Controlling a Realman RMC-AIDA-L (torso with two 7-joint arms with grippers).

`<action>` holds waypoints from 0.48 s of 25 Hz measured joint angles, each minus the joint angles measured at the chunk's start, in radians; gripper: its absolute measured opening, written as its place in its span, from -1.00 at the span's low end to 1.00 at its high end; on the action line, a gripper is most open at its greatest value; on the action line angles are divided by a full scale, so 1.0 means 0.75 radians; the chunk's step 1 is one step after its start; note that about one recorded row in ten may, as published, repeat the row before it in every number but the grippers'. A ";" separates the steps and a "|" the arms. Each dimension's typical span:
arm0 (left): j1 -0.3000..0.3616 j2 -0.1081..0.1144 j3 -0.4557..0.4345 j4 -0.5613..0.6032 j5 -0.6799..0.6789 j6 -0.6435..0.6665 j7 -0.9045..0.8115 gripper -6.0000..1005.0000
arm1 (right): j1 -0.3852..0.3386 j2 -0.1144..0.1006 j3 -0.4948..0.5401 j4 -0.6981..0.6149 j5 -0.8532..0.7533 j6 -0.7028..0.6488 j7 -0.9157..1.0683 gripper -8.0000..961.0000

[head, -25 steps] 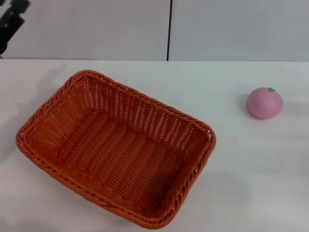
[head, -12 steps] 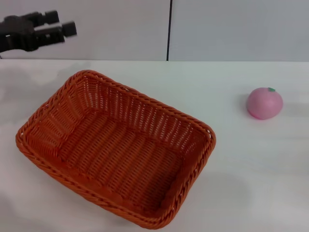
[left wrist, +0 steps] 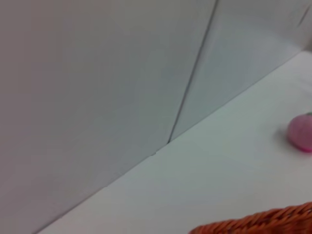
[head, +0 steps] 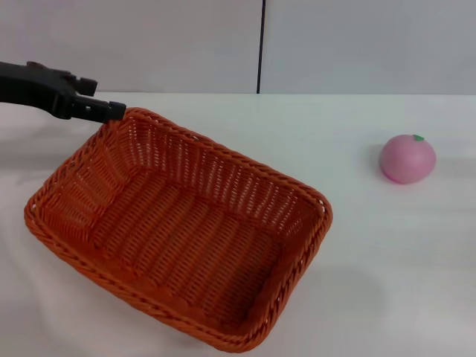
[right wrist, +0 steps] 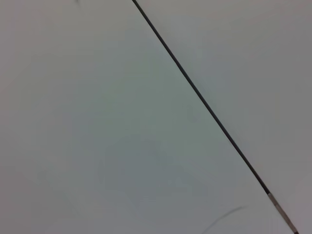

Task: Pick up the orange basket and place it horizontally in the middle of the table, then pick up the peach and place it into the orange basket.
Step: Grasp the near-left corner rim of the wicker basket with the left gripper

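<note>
The orange basket [head: 178, 230] lies at an angle on the left half of the white table [head: 357, 245], its rim also showing in the left wrist view [left wrist: 263, 225]. My left gripper [head: 104, 98] reaches in from the left, open, just above the basket's far left corner, holding nothing. The pink peach [head: 407, 158] rests alone at the right, well apart from the basket, and shows small in the left wrist view [left wrist: 300, 134]. My right gripper is out of view; its wrist view shows only wall.
A pale wall with a dark vertical seam [head: 261, 46] stands right behind the table's far edge. Bare tabletop lies between the basket and the peach.
My left gripper has come down from the upper left and moved right, reaching the basket's far left corner. The basket and the peach have not moved.
</note>
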 joint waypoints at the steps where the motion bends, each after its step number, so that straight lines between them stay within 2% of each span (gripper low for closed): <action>1: -0.007 -0.003 0.000 0.001 0.029 -0.007 -0.017 0.62 | 0.000 0.001 0.000 0.000 0.000 0.003 0.000 0.49; 12: -0.045 -0.045 0.011 -0.006 0.221 -0.042 -0.105 0.62 | -0.009 0.010 0.002 0.008 0.002 0.036 0.001 0.49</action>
